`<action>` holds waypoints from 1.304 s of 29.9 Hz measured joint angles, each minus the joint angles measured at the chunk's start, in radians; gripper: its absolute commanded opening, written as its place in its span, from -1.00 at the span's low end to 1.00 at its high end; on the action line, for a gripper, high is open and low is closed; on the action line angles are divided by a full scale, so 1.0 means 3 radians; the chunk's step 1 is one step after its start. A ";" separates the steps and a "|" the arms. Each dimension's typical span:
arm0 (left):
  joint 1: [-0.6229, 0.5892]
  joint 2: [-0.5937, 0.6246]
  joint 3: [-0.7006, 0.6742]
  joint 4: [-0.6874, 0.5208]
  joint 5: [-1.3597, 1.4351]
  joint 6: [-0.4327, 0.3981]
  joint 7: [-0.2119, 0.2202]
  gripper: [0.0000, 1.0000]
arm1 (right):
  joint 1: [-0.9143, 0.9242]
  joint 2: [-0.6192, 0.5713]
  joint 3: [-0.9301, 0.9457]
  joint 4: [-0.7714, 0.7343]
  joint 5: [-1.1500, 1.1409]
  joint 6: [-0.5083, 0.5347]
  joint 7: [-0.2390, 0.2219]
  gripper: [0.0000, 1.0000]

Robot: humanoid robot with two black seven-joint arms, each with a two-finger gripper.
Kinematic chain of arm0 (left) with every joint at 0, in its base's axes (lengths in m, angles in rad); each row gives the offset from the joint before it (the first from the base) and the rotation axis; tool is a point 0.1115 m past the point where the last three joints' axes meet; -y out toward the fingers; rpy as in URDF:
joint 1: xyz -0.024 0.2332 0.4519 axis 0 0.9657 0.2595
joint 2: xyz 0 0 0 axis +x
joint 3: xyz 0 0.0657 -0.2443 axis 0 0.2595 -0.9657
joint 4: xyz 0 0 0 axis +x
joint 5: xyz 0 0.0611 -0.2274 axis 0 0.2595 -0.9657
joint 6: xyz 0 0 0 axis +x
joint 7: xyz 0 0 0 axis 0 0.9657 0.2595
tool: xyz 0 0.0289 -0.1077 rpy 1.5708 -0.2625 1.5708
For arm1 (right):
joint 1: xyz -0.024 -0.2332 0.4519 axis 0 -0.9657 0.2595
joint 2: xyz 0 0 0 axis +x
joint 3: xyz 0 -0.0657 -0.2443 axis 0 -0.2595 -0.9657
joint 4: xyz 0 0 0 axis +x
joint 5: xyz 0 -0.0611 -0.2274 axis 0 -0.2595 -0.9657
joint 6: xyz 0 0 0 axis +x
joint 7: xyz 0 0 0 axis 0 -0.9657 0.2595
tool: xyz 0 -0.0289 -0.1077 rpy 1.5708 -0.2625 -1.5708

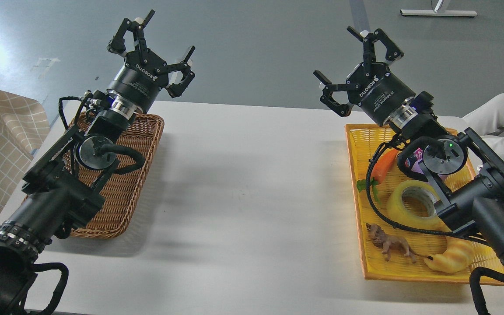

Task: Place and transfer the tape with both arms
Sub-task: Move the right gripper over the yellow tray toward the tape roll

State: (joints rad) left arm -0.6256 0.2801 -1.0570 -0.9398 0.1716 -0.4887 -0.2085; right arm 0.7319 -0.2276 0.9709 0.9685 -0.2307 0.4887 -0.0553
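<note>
- Tape [411, 200] lies flat in the yellow tray [357, 227], lower right of frame, partly under your right arm
- Right gripper [350, 65], upper right, fingers spread, empty; left gripper [158, 50], upper left, same
- Drop the right one straight onto the roll, clear of carrot [385, 165] & lion toy [390, 245]
- Pinch rim & core wall, not the outer width

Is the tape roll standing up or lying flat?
Lying flat. The tape rests in the yellow basket, its round core hole facing up.
</note>
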 measured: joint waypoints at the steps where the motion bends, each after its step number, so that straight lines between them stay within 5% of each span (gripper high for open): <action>1: 0.0000 0.0001 0.0000 0.0000 0.0001 0.0000 0.0000 0.95 | 0.0038 -0.0088 -0.0123 0.0047 -0.0043 0.0000 0.0001 1.00; 12: 0.0000 0.0027 0.0000 0.0000 0.0001 0.0000 0.0000 0.95 | 0.0406 -0.0683 -0.0877 0.0289 -0.0724 0.0000 0.0001 1.00; 32: -0.0010 0.0003 -0.0003 -0.0003 0.0001 0.0000 0.0000 0.95 | 0.0511 -0.1782 -0.0968 0.1062 -0.2309 0.0001 -0.0009 1.00; 39: -0.0010 0.0001 0.0000 -0.0007 0.0001 0.0000 0.0000 0.95 | 0.0457 -0.2197 -0.0999 0.1393 -0.2649 0.0001 -0.0150 1.00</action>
State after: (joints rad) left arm -0.6286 0.2805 -1.0570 -0.9420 0.1718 -0.4887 -0.2087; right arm 0.8691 -0.8866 0.6714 1.3865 -1.0255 0.4890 -0.1004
